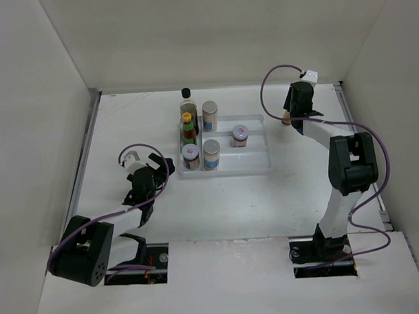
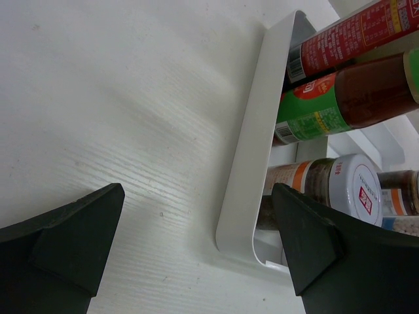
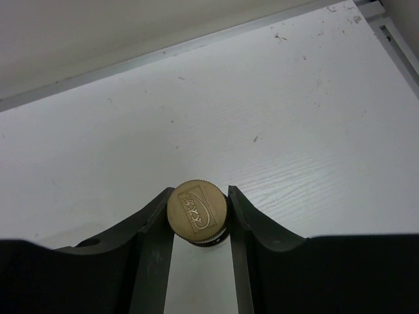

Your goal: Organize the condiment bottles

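My right pincer (image 3: pixel 198 195) is clamped on the gold cap (image 3: pixel 196 212) of the amber bottle (image 1: pixel 285 118), with one finger (image 3: pixel 154 222) pressing each side of the ridged rim. From above, that bottle is off the right end of the tray (image 1: pixel 227 173), toward the far right of the table and apart from the others. I cannot tell whether its foot is on the table or just off it. My left pincer (image 2: pixel 196 196) is spread wide and holds nothing, low beside the tray's left wall (image 2: pixel 252 144).

The other six are in the tray. A black-capped bottle (image 1: pixel 187 96), a red-green bottle (image 1: pixel 188 127) and a jar (image 1: pixel 190 156) fill the left lane. Two cylinders (image 1: pixel 209 115) stand in the next lane, and a lone jar (image 1: pixel 240 134) is in the wide right section.

I judge my job now is to carry the amber bottle into that right section, where bare floor shows. My hold is on the cap alone, so the body will want to swing. I should lift straight up with the wrist plumb and travel slowly. The foot must clear the tray wall before I lower, and I should come down away from the lone jar. I should let go only once the base bears flat. My left pincer should stay clear of the tray so it does not nudge it.
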### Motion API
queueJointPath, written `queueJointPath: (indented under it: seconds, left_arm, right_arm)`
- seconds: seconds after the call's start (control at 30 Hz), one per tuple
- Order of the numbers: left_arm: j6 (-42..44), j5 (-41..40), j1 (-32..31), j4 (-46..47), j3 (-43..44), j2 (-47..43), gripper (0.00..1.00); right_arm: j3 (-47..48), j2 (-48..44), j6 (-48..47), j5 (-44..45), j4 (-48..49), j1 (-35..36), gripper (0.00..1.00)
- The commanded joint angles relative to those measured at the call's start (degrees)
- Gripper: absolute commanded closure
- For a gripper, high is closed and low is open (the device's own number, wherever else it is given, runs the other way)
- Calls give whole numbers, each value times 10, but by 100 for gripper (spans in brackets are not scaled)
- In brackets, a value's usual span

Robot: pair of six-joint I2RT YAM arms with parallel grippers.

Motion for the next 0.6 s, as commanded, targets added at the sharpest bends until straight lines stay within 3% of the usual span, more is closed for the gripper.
queueJointPath:
  seconds: [0.0,0.3,0.57]
  left_arm:
    - [-3,-2,4,28,11,-18,0]
    - [-7,-11,14,20,2,-38,0]
    - [-12,-17,6,15,3,-47,0]
  right_arm:
    - [-13,-74,-8,28,59,17,65]
    - [-121,-203,2,43,86,130,65]
    - [-175,-219,8,46,94,198,65]
